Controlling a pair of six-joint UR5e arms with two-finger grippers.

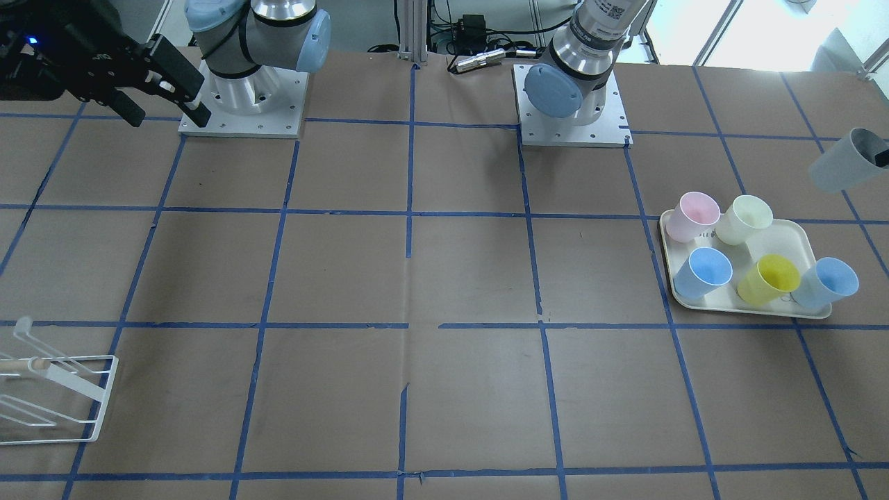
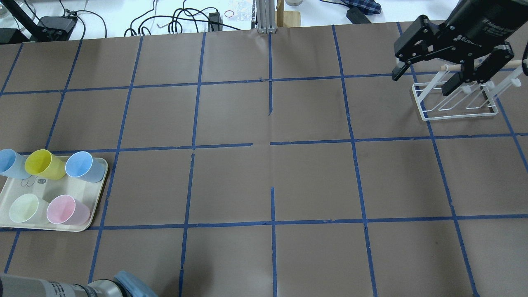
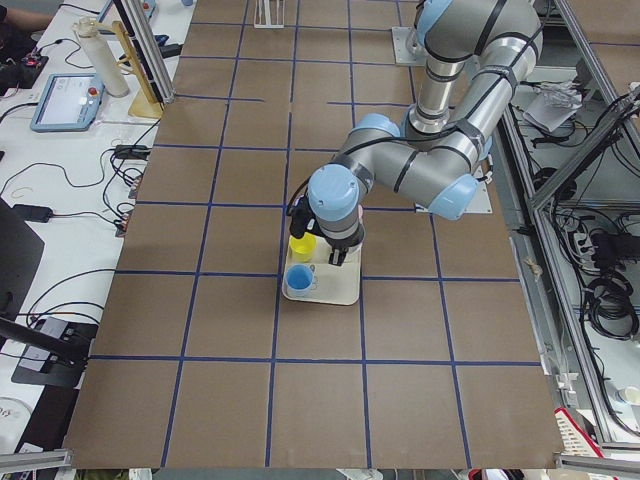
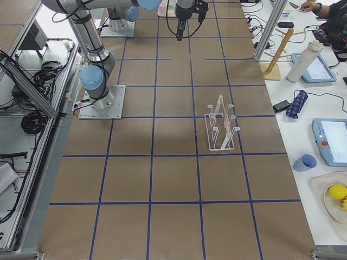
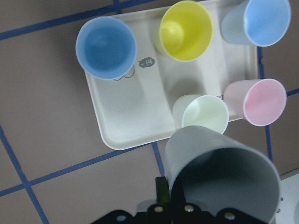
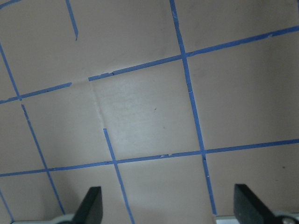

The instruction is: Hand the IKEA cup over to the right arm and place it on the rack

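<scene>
The light-grey IKEA cup is held tilted in my left gripper, lifted above and beside the cream tray. In the front view the cup hangs at the right edge, with the gripper almost cut off. My right gripper is open and empty, high near its base. From overhead it hovers over the white wire rack. The right wrist view shows its spread fingers over bare brown table. The rack stands empty at the table's far right end.
The tray holds a pink cup, a cream-yellow cup, a yellow cup and two pale-blue cups. Brown paper with blue tape lines covers the table between tray and rack.
</scene>
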